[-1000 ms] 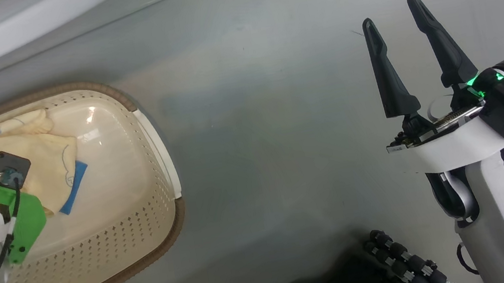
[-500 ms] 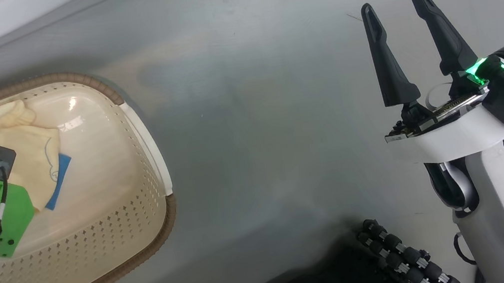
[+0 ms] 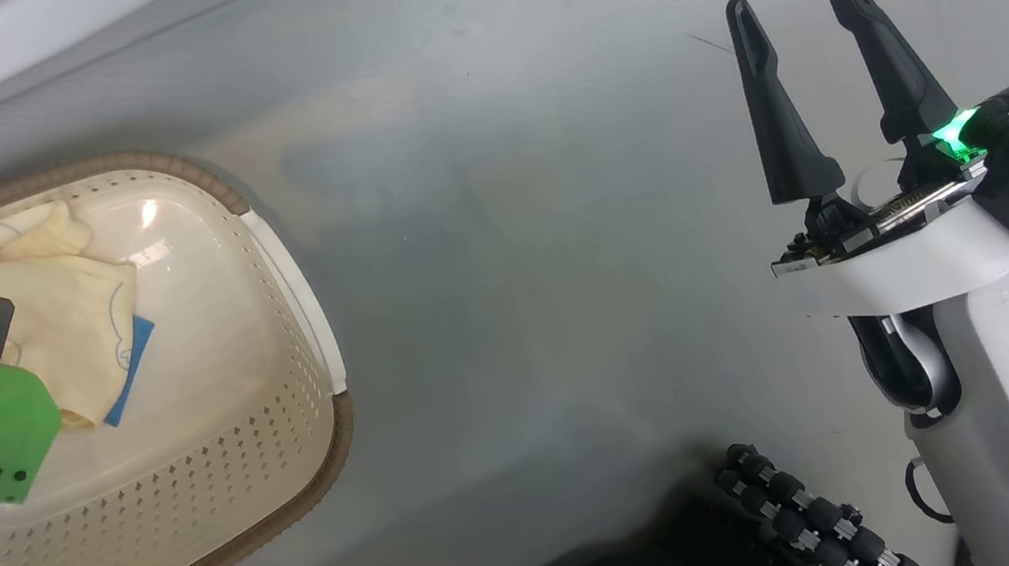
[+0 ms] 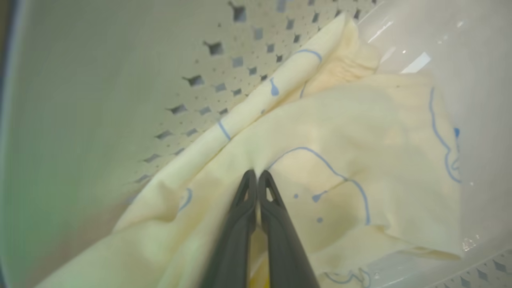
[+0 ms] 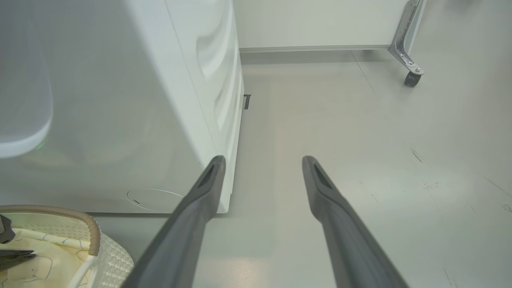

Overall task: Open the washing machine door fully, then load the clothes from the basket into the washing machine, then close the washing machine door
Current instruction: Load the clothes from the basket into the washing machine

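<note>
Soft, light and limp to handle: clothes (image 4: pixel 340 132), heaped in the left end of the basket (image 3: pixel 312 475) against its perforated wall; likely to sag and trail when raised, so best pinched on a bunched fold; left fingers (image 4: pixel 240 224) pressed together, nipping a pucker of that cloth; right fingers (image 3: pixel 779 128) spread wide, holding nothing, above the floor (image 3: pixel 513 271).
</note>
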{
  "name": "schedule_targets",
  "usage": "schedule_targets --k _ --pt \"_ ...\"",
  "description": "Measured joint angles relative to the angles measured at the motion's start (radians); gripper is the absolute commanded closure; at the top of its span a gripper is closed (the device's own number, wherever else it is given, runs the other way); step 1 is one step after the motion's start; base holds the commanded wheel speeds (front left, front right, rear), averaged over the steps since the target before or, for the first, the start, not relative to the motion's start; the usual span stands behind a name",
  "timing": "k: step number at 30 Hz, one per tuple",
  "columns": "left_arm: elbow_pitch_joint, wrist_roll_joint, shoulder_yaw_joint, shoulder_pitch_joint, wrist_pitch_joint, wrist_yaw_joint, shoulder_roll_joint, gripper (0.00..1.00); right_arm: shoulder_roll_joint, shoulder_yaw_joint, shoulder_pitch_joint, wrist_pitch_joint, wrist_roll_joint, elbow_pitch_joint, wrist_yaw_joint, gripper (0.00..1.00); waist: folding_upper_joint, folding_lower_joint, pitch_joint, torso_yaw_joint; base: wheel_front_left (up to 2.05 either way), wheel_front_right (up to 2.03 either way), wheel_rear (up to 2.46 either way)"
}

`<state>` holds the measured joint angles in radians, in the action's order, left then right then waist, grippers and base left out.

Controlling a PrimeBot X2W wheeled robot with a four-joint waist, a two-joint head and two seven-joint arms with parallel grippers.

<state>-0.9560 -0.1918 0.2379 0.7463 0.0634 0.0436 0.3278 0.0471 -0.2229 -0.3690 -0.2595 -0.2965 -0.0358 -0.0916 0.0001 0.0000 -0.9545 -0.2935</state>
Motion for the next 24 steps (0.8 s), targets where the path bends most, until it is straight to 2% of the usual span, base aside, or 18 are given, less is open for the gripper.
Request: schedule_targets --k 2,7,16,24 --pt "0.000 0.015 -0.005 0.000 -0.040 0.003 -0.005 1.00 0.000 0.002 -0.006 0.000 -0.002 0.002 0.000 0.00 0.0000 0.0000 0.007 0.003 0.00 0.00 0.00" --pt "0.007 0.052 -0.027 -0.004 -0.161 0.023 -0.068 1.00 0.000 0.019 -0.012 0.000 -0.002 0.006 0.001 0.00 0.0000 0.0000 0.033 0.019 0.00 0.00 0.00" --pt "0.029 0.103 -0.044 -0.012 -0.296 0.039 -0.175 1.00 0.000 0.071 -0.010 0.000 0.036 0.021 0.002 0.00 0.0000 0.0000 0.090 0.062 0.00 0.00 0.00" --pt "0.070 0.166 -0.074 -0.049 -0.315 0.044 -0.258 1.00 0.020 0.119 0.022 0.000 0.070 0.039 0.002 0.00 0.0000 0.0000 0.164 0.117 0.00 0.00 0.00"
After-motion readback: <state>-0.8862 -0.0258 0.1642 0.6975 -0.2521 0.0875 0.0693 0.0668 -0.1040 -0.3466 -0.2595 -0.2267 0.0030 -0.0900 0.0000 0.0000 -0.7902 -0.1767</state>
